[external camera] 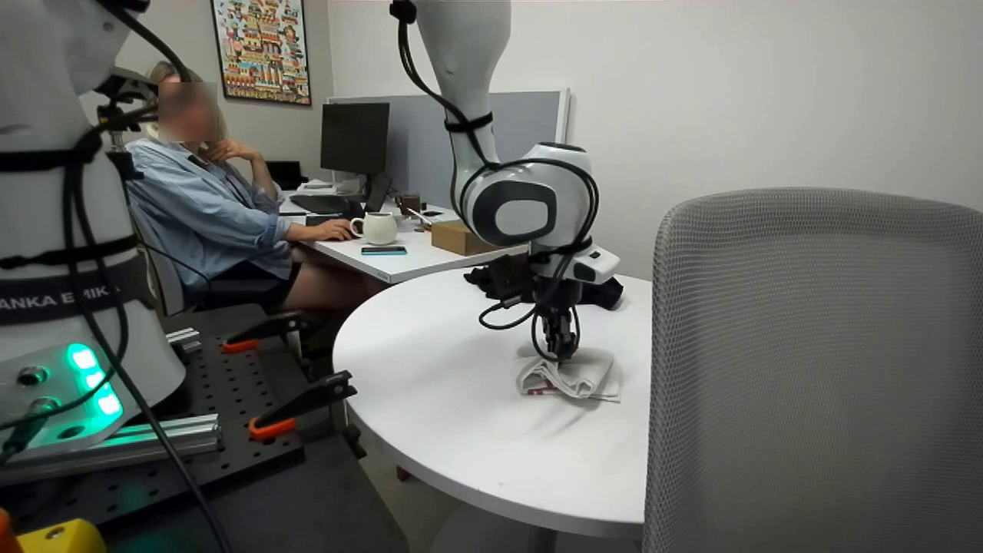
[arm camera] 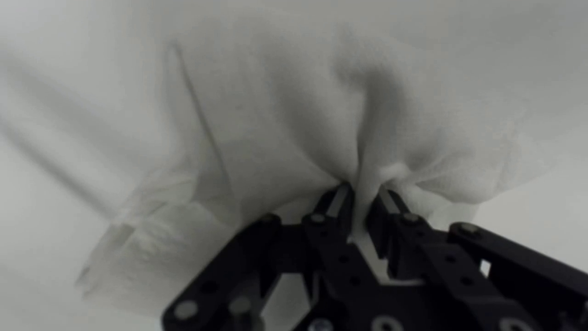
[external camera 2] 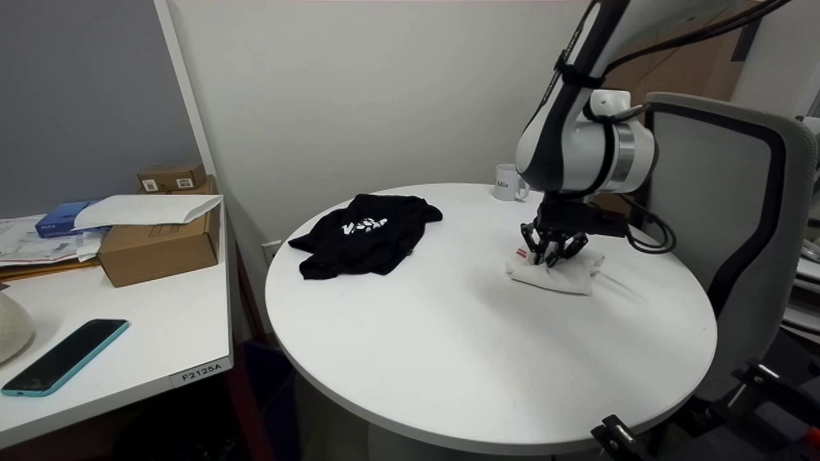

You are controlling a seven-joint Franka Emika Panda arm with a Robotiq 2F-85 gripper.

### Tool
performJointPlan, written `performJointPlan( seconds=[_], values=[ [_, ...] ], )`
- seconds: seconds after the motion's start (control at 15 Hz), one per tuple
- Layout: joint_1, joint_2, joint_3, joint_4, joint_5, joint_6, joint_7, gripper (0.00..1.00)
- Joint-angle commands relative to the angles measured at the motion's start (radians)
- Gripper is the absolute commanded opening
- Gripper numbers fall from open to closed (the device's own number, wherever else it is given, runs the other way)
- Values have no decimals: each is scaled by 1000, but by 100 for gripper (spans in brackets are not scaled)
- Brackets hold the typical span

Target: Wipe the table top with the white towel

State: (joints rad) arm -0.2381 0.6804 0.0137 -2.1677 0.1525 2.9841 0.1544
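The towel (arm camera: 257,119) is soft matt cloth, creased and finely textured. The table (external camera 2: 397,358) is smooth and even, closer to satin than gloss. The garment (external camera 2: 365,248) is dull, rumpled cloth. The chair (external camera: 814,369) is faced in open mesh, faintly rough. The arm (external camera: 472,69) is smooth and lightly shiny; the gripper (arm camera: 363,195) is matt, perhaps metal, the wrist view being too dim to settle it. The partition (external camera 2: 83,96) is flat and matt, the box (external camera 2: 163,250) plain cardboard, the rail (external camera: 184,436) bare metal.
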Motion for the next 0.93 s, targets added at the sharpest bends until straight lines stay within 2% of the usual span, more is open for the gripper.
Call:
performJointPlan(
  seconds=[0.0,0.2,0.27,0.4,0.53,0.67,0.73,0.87],
  values=[
    [-69,16,8,-100,20,41,-79,3],
    [-92,-40,66,-236,14,99,-118,3],
    [-121,-59,114,-272,15,112,-138,3],
    [-137,-82,182,-343,10,155,-152,3],
    [-123,-75,241,-389,12,209,-126,3],
    [-74,-42,270,-361,4,248,-85,3],
    [-37,-26,264,-331,2,249,-68,3],
    [34,4,251,-224,8,191,-30,3]
  ],
)
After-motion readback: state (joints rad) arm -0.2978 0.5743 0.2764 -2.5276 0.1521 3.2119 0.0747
